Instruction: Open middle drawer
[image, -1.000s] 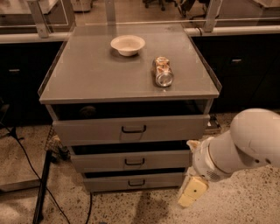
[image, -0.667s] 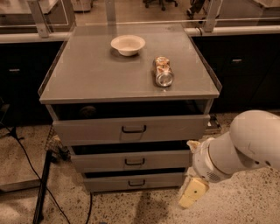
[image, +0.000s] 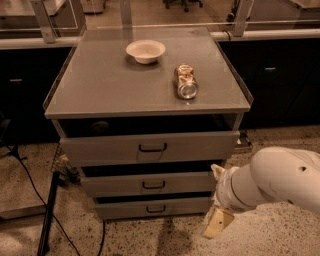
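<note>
The middle drawer (image: 150, 184) is the grey front between two others in the grey cabinet, with a small dark loop handle (image: 153, 185) at its centre. A dark gap shows above its front. My gripper (image: 216, 224) hangs low at the cabinet's right front corner, on the end of my white arm (image: 272, 177). It is to the right of the drawer fronts, at about the height of the bottom drawer (image: 152, 207), and apart from the middle drawer's handle.
The top drawer (image: 150, 146) has the tallest front, with a dark gap above it. A white bowl (image: 145, 51) and a can lying on its side (image: 185, 81) rest on the cabinet top (image: 100, 90). Dark cables and a stand leg (image: 47, 220) lie on the speckled floor at left.
</note>
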